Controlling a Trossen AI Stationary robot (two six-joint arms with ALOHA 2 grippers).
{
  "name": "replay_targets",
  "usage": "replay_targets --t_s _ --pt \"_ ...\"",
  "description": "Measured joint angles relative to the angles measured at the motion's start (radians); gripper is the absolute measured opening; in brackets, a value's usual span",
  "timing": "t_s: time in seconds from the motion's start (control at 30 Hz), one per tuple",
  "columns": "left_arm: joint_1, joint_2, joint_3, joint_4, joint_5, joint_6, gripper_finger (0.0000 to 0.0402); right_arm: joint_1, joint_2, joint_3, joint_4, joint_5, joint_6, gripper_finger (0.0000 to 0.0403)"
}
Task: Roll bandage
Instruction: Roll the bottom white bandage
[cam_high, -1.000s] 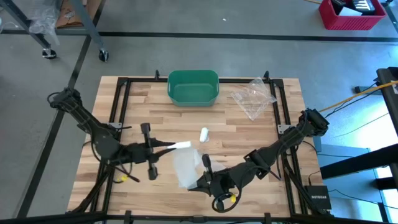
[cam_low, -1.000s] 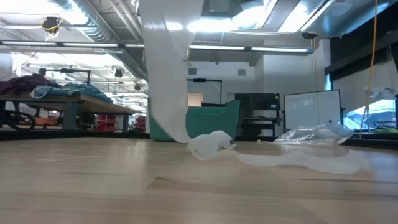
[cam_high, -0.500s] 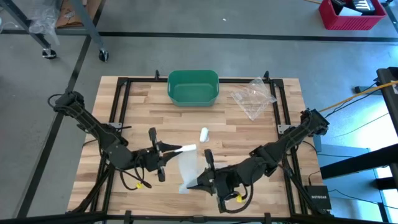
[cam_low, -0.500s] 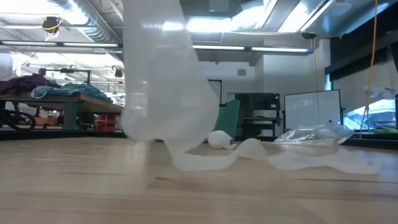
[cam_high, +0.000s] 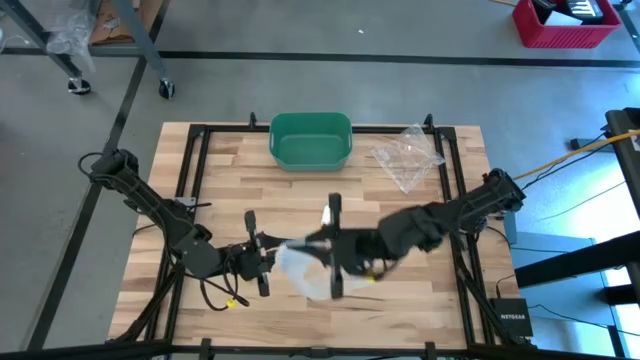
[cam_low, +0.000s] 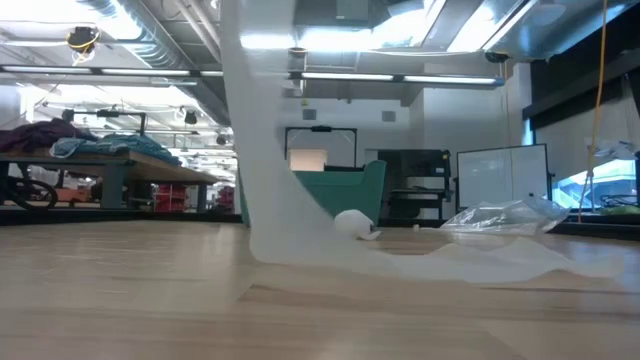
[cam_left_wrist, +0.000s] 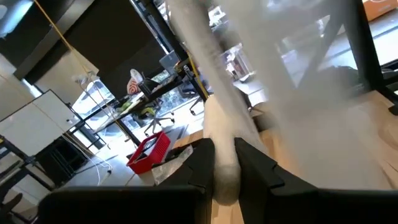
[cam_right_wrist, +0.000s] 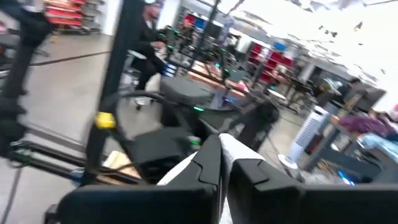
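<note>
The white bandage (cam_high: 303, 272) is partly wound into a thin roll (cam_left_wrist: 211, 118) that sticks out of my left gripper (cam_high: 268, 250) toward the table's right. The loose sheet falls from the roll to the table; in the low view the sheet (cam_low: 265, 150) hangs as a wide strip and trails off right. My right gripper (cam_high: 312, 243) meets it from the right, just beyond the roll's free end, and is shut on the loose bandage. A small white roll (cam_low: 352, 222) lies on the table behind. My left gripper pinches the roll's near end (cam_left_wrist: 222, 163) between its two fingers. The fingers are level and lie along the roll, which runs on past their tips, clear of the table. My right gripper pinches a piece of the loose strip (cam_right_wrist: 224, 144) between its fingers, coming level from the table's right. The bandage hangs below it, with its lower part on the table.
A green bin (cam_high: 310, 140) stands at the far edge's middle. A crumpled clear plastic bag (cam_high: 408, 155) lies at the far right. Bare wood shows at the near left of the low view.
My right gripper has risen from the near edge and gone toward the far edge, up to the roll's free end, taking the loose bandage with it. The sheet now hangs lower in the low view and bends right at the table. My left gripper has sunk a little toward the near edge.
</note>
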Motion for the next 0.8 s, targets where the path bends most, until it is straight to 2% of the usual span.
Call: replay_targets --t_s 0.2,0.4,0.53,0.8 --pt "-0.019 0.0 0.0 -0.021 0.0 -0.032 0.0033 -0.088 0.0 0.0 -0.052 -0.001 0.073 0.0016" --pt "-0.017 0.0 0.0 -0.038 0.0 -0.094 0.0035 -0.171 0.0 0.001 -0.24 -0.005 0.165 0.0017" --pt "-0.017 0.0 0.0 -0.056 0.0 -0.114 0.0032 -0.22 0.002 0.001 -0.364 -0.057 0.196 0.0017" --pt "-0.005 0.0 0.0 -0.06 0.004 -0.127 0.0033 -0.255 0.015 0.001 -0.454 -0.149 0.356 0.0018"
